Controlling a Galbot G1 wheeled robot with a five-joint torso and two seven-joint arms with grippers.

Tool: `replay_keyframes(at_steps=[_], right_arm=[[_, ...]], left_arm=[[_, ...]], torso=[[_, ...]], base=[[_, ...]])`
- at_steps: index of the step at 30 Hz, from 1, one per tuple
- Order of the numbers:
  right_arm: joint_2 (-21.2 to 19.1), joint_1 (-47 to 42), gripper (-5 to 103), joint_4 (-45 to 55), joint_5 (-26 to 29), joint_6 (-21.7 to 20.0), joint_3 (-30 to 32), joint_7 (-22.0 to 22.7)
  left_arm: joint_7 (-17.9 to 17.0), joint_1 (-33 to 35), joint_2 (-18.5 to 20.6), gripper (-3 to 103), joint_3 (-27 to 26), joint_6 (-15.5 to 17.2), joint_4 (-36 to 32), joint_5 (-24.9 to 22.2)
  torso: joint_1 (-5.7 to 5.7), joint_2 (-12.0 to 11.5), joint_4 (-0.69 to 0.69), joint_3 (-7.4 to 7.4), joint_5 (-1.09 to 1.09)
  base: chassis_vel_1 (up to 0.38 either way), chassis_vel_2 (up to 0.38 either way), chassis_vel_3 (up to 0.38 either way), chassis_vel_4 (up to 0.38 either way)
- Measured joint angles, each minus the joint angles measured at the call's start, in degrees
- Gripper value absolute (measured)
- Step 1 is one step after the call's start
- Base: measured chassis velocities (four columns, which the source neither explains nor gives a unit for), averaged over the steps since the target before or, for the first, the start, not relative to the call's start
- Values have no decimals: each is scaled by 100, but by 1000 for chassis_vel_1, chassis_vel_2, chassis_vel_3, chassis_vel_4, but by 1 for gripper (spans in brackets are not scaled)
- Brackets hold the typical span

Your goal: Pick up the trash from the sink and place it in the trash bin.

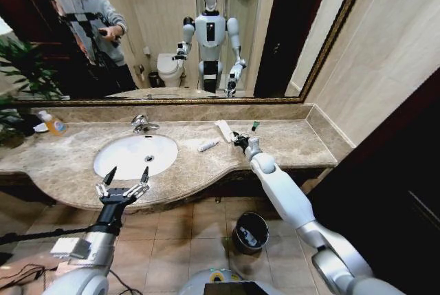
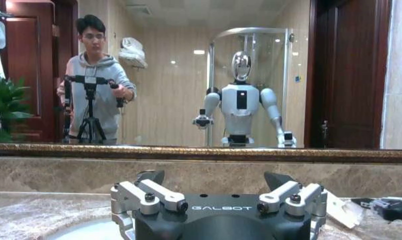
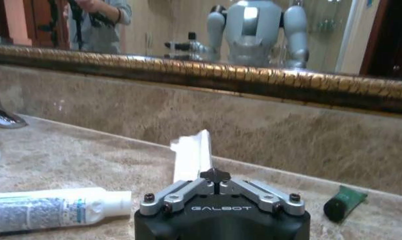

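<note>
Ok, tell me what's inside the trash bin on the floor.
The trash bin stands open on the tiled floor below the counter. Something small and pale lies inside against its dark wall; what it is cannot be told. The near wall hides part of the bottom.

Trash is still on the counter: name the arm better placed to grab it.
Right. Its pincer is shut on the flat white packet, white tube beside it. The left pincer hangs open at the sink's front.
</note>
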Motion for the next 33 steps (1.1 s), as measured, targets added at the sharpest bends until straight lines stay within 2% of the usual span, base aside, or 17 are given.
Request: replay_keyframes(at_steps=[6, 10, 15, 17, 18, 23, 24, 30, 33], right_arm=[[-300, -680, 0, 813, -125, 271, 294, -111], [-623, -1830, 0, 1870, -65, 541, 639, -180], [-798, -2622, 0, 2677, -66, 753, 890, -168], [-871, -3244, 0, 3251, -102, 876, 1096, -131], [-871, -3244, 0, 3251, -102, 876, 1096, -131], [-726, -4603, 0, 3925, -399, 1264, 1859, -102], [-726, -4603, 0, 3925, -399, 1264, 1859, -102], [-284, -5905, 0, 4005, -805, 1866, 2429, -4], [-101, -6293, 0, 3921, -769, 2031, 2531, 6]], left_arm=[[-1, 0, 0, 100, 0, 0, 0, 0], [0, 0, 0, 100, 0, 0, 0, 0], [0, 0, 0, 100, 0, 0, 0, 0], [0, 0, 0, 100, 0, 0, 0, 0], [0, 0, 0, 100, 0, 0, 0, 0], [0, 0, 0, 100, 0, 0, 0, 0], [0, 0, 0, 100, 0, 0, 0, 0], [0, 0, 0, 100, 0, 0, 0, 0], [0, 0, 0, 100, 0, 0, 0, 0]], torso=[[0, 0, 0, 0, 0], [0, 0, -2, 0, 1], [-1, 0, -3, -1, 1], [0, 0, 1, -1, 1], [0, 0, 1, -1, 1], [-1, 1, -2, -1, 1], [-1, 1, -2, -1, 1], [-1, 1, -1, -1, 1], [-1, 1, -2, -1, 0]], base=[[0, 0, 0, 0], [0, 0, 0, 0], [0, 0, 0, 0], [0, 0, 0, 0], [0, 0, 0, 0], [0, 0, 0, 0], [0, 0, 0, 0], [0, 0, 0, 0], [0, 0, 0, 0]])
